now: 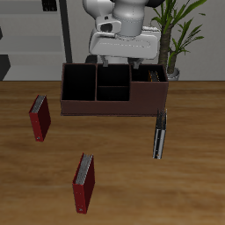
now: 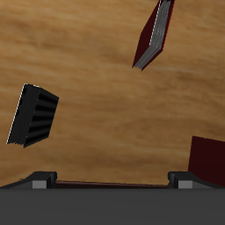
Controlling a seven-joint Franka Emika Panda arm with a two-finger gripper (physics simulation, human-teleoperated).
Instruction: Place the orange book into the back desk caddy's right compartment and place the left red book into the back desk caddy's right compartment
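The claw [image 1: 119,63] hangs spread and empty over the long dark-brown open-topped caddy [image 1: 97,95]. Straddle the bright red hardcover book [image 1: 83,183], at the caddy's eight o'clock, squarely.

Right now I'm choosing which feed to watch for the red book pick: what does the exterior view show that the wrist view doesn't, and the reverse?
Exterior only: the plant behind the caddy and the robot's body above the caddy. Wrist only: no extra object, just a closer look at the front red book and its grey page edge. Both: the caddy (only a strip of its rim in the wrist view), the front red book, the black book, the left red book (only a corner of it in the wrist view), and the fingers, spread wide apart with nothing between them.
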